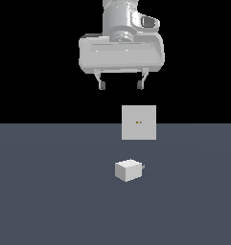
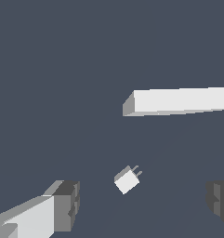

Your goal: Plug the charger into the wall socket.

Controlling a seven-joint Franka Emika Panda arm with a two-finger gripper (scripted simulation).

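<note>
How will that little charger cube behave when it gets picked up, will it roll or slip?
The charger looks like a rigid, flat-faced block, so it probably won't roll. Its smooth sides might slip slightly. The open gripper hangs well above it.

pale grey arm, boxy head
the tool has a broad off-white body, a rounded glossy wrist above, and two thin fingers with dark tips.

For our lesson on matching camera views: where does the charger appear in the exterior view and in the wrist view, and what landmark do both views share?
Exterior view: the charger lies on the floor just below centre, in front of the wall socket, prongs pointing to the exterior view's right.
Wrist view: the charger shows small, between the two fingers.
Shared landmark: the wall socket, seen edge-on from the wrist.
</note>
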